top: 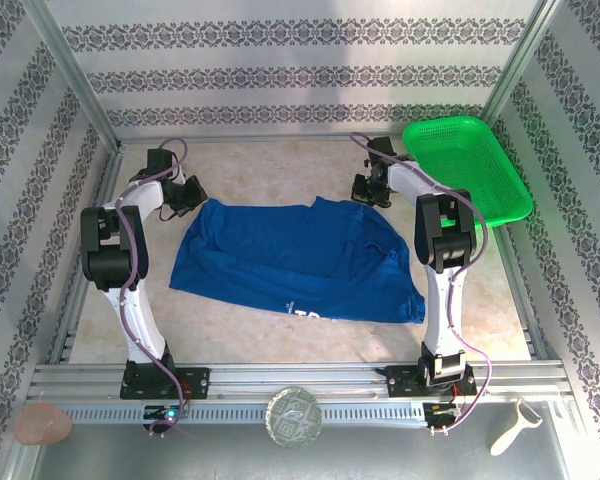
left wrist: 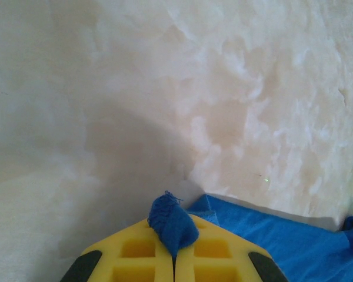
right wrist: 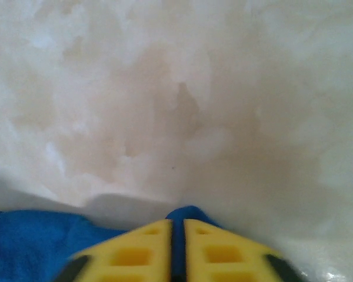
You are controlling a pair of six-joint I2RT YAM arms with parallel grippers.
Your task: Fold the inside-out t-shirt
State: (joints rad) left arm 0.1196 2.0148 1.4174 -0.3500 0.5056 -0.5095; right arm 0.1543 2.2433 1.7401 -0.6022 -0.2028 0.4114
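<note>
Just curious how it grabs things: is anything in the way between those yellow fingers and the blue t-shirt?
Nothing visible. The left fingers are shut on a pinch of the royal-blue cloth t-shirt, and the right fingers are closing with its cloth between them.

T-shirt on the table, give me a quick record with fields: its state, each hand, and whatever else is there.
t-shirt: blue, rumpled, folded over on itself
left hand: shut on the t-shirt's far left corner, a tuft of cloth pinched between the fingers
right hand: closing on the t-shirt's far right edge
basket: green, far right, apart from the t-shirt
</note>
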